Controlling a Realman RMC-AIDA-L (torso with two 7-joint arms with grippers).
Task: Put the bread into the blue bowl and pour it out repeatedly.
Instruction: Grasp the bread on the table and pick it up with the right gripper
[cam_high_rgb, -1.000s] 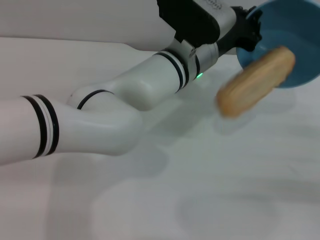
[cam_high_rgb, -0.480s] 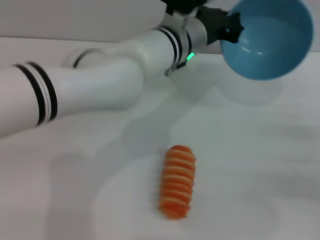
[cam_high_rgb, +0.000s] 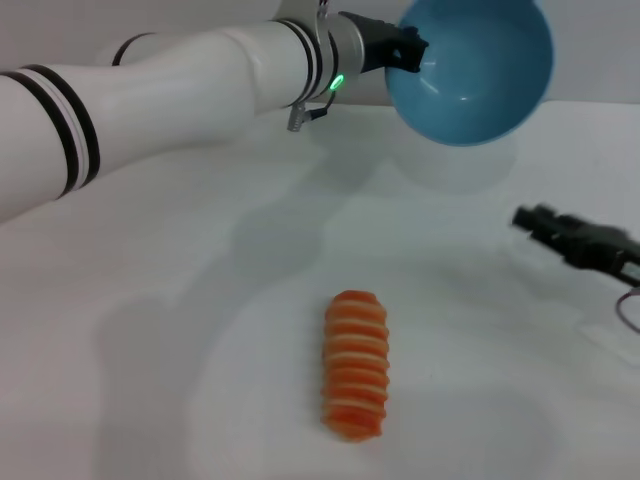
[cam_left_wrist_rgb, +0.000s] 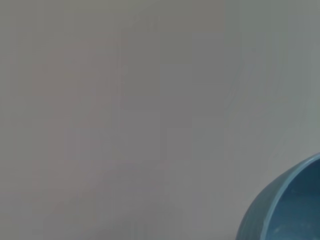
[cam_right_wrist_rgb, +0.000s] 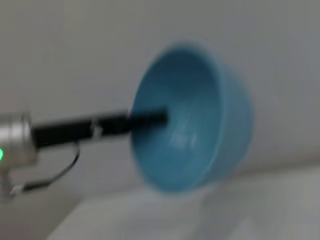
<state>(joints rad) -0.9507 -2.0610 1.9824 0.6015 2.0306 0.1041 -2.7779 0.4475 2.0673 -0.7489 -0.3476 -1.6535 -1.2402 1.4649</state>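
The bread, orange-red with pale stripes, lies flat on the white table near the front, pointing away from me. High above the table's far side, the blue bowl hangs tipped on its side, its empty inside facing me. My left gripper is shut on the bowl's rim at its left side. The right wrist view shows the same bowl with the left gripper clamped on its edge. A slice of the bowl shows in the left wrist view. My right gripper hovers low at the right, apart from the bread.
The left arm spans the upper left, above the table. The white table is bare around the bread. A thin cable hangs by the right gripper.
The bread dropped out of the tipped bowl and now lies still on the table. The left arm carried the bowl down and leftward. The right gripper came into view from the right.
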